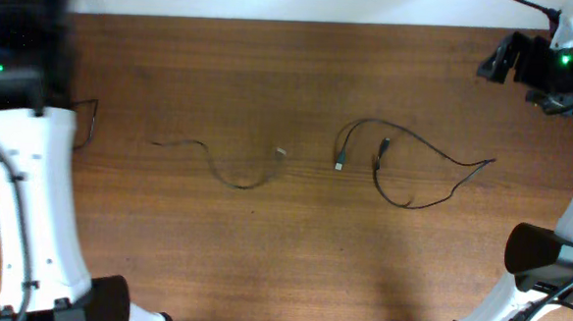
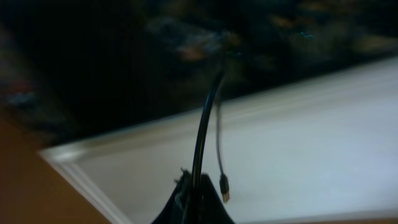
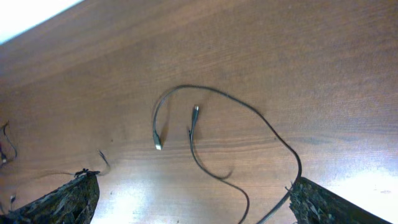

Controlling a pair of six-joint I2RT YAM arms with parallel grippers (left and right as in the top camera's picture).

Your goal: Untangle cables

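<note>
My left gripper [image 2: 198, 186] is shut on a thin black cable [image 2: 203, 130] that rises from its fingertips, and a small plug [image 2: 224, 188] dangles beside it over the white floor. From overhead, a piece of another cable [image 1: 88, 121] shows next to the left arm. A third cable [image 1: 229, 175] lies curved at the table's middle. A fourth cable [image 1: 420, 146] loops to the right of it, with plugs at both ends [image 1: 340, 164]. My right gripper [image 1: 493, 61] hovers open at the far right corner. Its wrist view looks down on the looped cable [image 3: 249, 109], which lies between its spread fingers [image 3: 68, 199].
The wooden table [image 1: 262, 258] ends at a white strip along its far edge [image 1: 295, 4]. The white left arm [image 1: 29, 206] stands over the table's left side. The right arm's base [image 1: 547, 258] sits at the near right.
</note>
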